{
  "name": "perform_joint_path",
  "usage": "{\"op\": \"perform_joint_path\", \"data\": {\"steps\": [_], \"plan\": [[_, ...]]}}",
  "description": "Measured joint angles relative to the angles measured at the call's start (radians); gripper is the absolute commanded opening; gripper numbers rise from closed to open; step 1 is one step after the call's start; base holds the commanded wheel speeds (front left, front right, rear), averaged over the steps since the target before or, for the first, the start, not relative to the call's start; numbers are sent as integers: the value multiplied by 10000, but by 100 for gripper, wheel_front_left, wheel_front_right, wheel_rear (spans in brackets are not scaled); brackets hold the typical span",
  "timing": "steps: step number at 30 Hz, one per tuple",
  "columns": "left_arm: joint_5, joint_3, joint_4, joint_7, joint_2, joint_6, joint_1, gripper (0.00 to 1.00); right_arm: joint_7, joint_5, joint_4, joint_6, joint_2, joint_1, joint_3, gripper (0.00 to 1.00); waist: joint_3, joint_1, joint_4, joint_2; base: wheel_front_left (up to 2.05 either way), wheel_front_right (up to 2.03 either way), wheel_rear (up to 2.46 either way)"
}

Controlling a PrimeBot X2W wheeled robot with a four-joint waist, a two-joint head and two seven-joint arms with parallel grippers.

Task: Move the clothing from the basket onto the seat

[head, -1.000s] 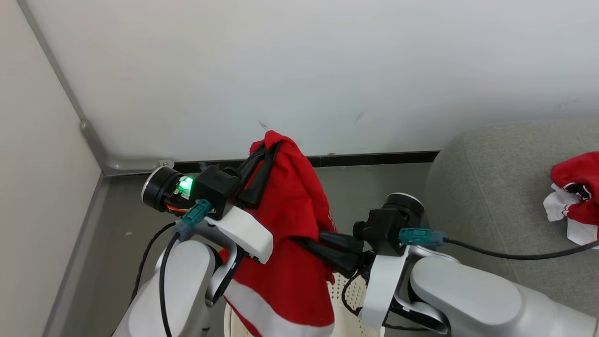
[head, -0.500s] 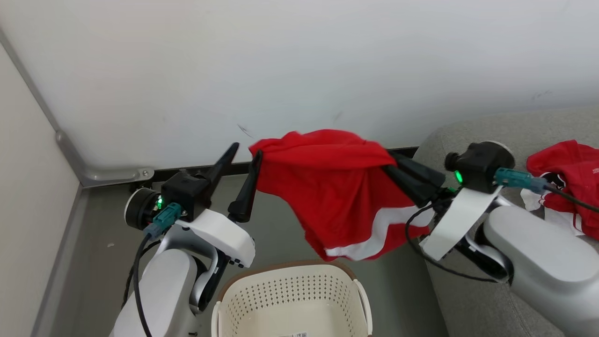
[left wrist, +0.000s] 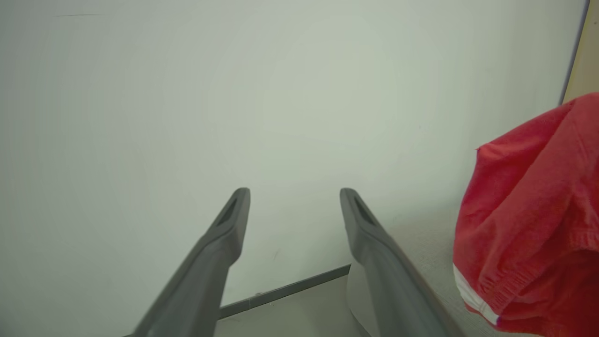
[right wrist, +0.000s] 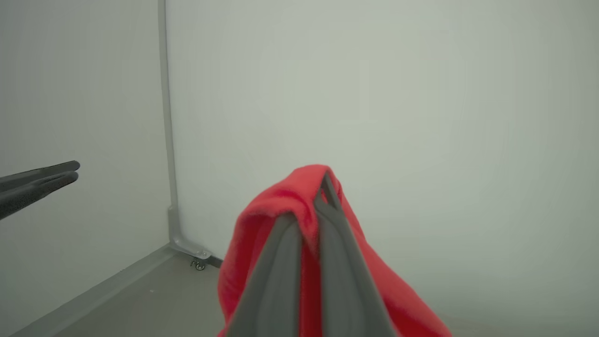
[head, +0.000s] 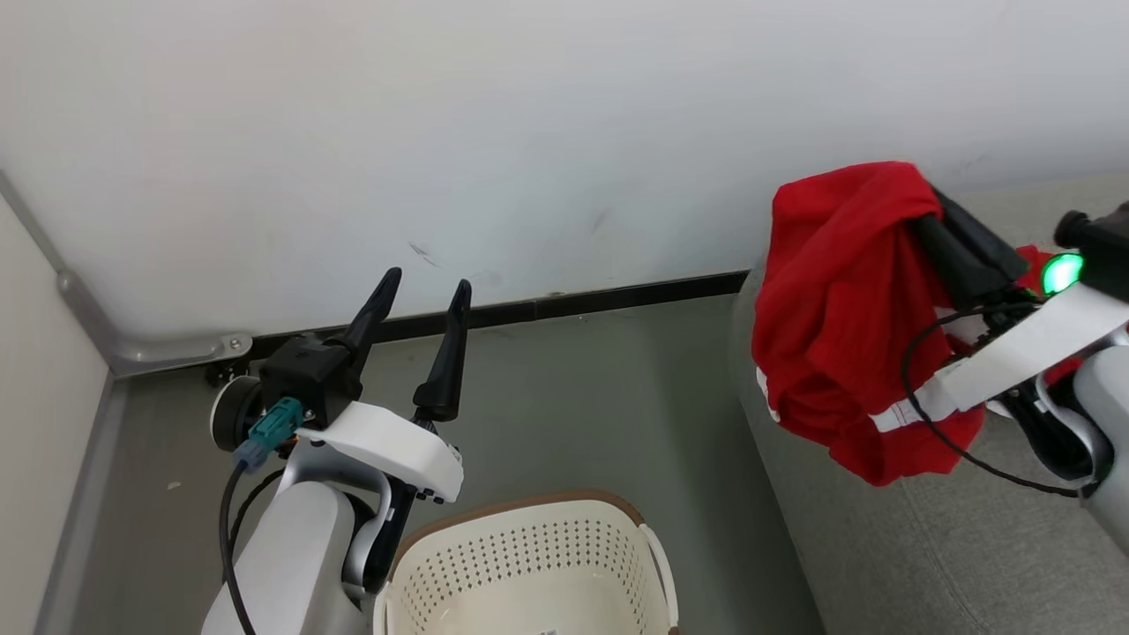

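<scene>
**Left gripper** [head: 427, 282]: Positioned above and to the left of the basket [head: 529, 564], over the floor [head: 573, 397]. The fingers are spread wide and grasp nothing. They point toward the wall [head: 529, 132] behind the basket.

**Right gripper** [head: 935, 225]: Positioned above and well to the right of the basket. The fingers are clenched on a red garment [head: 838, 335], pinching a fold at its top. In the right wrist view the fabric drapes over both fingers.

**Garment:** Hangs from the right fingers, clear of the basket, over the seat [head: 882, 564] edge nearest the basket. A white stripe runs along its lower part. Contact between the lowest fold and the seat cannot be determined. In the left wrist view it is well apart from the left fingers.

**Seat:** Grey upholstery, to the right of the basket, near it but not touching; a strip of floor lies between them.

**Basket:** Cream, perforated wall, brown rim. It stands on the floor, just beside the left forearm.
</scene>
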Motion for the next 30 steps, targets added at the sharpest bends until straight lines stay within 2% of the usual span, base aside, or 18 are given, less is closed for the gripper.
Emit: {"op": "perform_joint_path", "data": {"steps": [5,16,30], "plan": [[-12,13,-25,-88,-13,8,156,100,-13,-303,-52,-2,-94,763,-1315,0,5,0,-292,0,0,0,0],[-31,13,-19,-173,-58,79,413,100,-17,-957,-474,-2,-48,2478,-3103,0,34,0,-957,0,0,0,0],[-71,15,0,-247,-81,77,672,100,-23,-1904,-1570,-4,815,4725,-4719,0,99,-1,-1988,0,0,0,0]]}}
